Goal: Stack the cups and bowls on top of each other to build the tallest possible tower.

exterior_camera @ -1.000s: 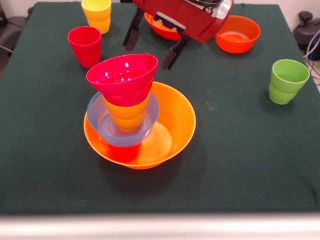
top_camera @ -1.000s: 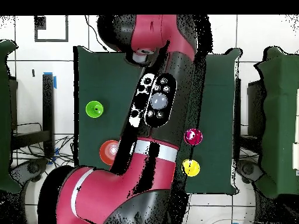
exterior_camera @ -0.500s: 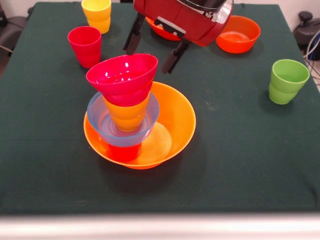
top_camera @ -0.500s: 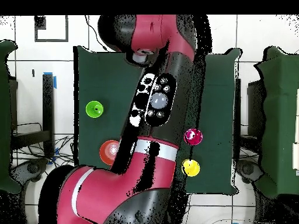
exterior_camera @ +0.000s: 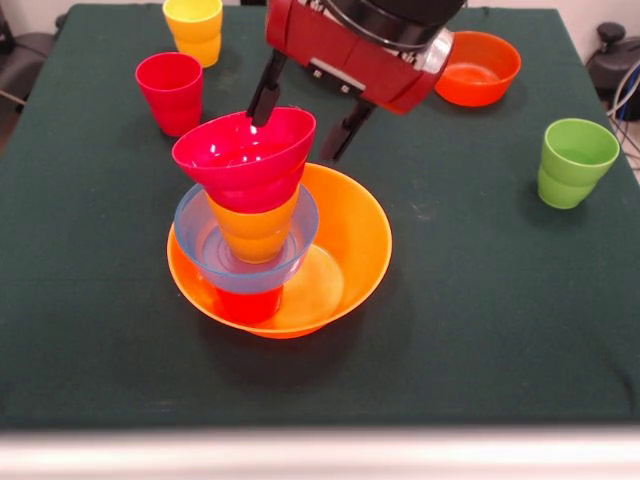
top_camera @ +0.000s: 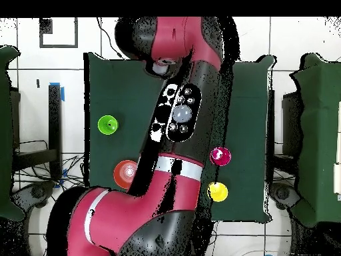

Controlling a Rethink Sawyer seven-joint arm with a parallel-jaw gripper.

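The tower (exterior_camera: 255, 225) stands mid-worktop (exterior_camera: 480, 300); the end effector (exterior_camera: 303, 118), fingers spread and empty, hangs just behind its magenta bowl (exterior_camera: 245, 148) (the top piece). A green cup (exterior_camera: 573, 162) stands well apart from the tower.

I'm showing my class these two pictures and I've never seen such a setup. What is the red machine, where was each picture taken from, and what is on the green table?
The red machine is a robot arm. Its gripper is open and empty, close behind the magenta bowl topping the tower in a wide orange bowl. One camera faces the table; the other looks straight down, where the arm hides the tower. Loose: a green cup, crimson cup, yellow cup, red-orange bowl.
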